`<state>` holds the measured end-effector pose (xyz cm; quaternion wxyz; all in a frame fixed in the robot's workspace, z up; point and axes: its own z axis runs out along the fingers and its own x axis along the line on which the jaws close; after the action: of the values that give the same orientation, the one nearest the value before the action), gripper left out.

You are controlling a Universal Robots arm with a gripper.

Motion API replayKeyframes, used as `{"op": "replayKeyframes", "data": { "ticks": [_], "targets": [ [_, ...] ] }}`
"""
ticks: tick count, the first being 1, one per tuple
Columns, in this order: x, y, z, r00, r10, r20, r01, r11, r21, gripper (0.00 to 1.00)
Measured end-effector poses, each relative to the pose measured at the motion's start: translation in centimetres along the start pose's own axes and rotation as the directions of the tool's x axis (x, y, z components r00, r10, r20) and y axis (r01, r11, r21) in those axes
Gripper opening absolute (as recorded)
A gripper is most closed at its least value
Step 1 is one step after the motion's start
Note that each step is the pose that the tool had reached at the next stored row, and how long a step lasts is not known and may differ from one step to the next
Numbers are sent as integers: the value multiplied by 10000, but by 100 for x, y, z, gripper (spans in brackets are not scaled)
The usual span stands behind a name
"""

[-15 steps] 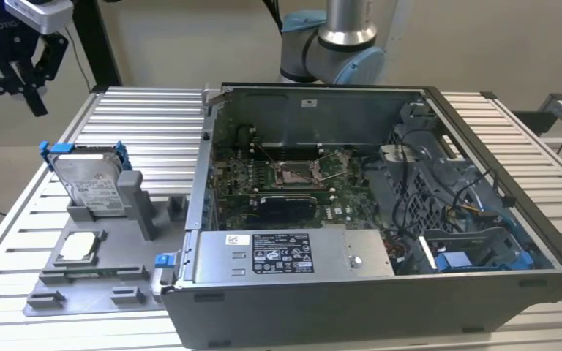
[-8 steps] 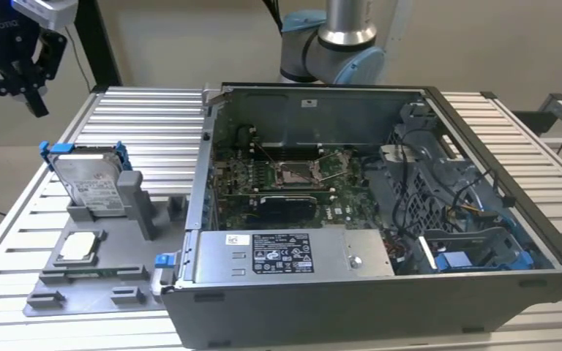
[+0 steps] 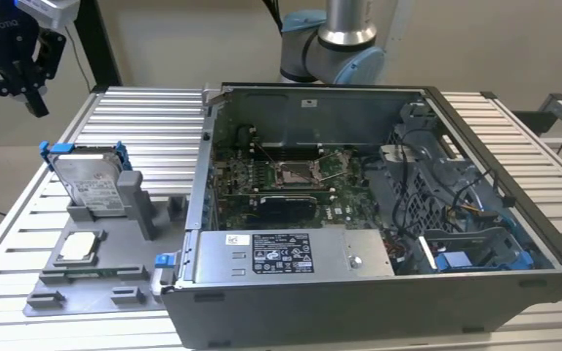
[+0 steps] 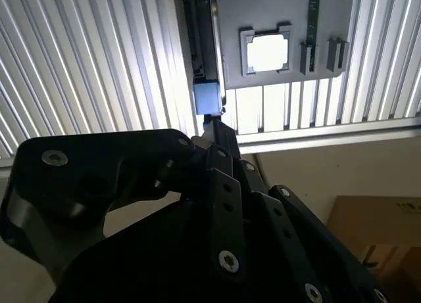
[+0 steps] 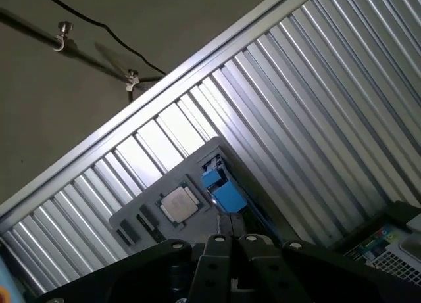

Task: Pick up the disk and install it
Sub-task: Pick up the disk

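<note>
Task at start: nothing done.
Disk (image 3: 91, 179): upright in grey holder (image 3: 149, 212), just beside computer case (image 3: 359, 292), on exterior view's left of case. Not picked up, not installed.
Gripper (image 3: 23, 99): hangs well above holder, apart from disk, carrying nothing. Open or closed: cannot tell.
Left to do: pickup, install.

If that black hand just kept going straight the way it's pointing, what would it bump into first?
Most likely the disk, standing on edge in its grey holder: both wrist views show it straight ahead of the hand, though the gap is unclear.
</note>
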<state>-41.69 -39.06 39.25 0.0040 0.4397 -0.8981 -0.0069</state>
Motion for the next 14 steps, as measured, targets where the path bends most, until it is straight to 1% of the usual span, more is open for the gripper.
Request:
{"op": "replayKeyframes", "data": {
  "ticks": [2,3,5,7,10,12,14],
  "targets": [
    [0,0,0,10000,-68,-1,68,10000,0,0],
    [0,0,0,9999,-170,-3,170,9999,0,0],
    [0,0,0,9988,-494,-8,494,9988,0,0],
    [0,0,0,9963,-858,-14,858,9963,0,0],
    [0,0,0,9902,-1394,-23,1394,9902,0,0],
    [0,0,0,9845,-1754,-29,1754,9845,0,0],
    [0,0,0,9773,-2118,-36,2118,9773,0,0]
  ]
}}
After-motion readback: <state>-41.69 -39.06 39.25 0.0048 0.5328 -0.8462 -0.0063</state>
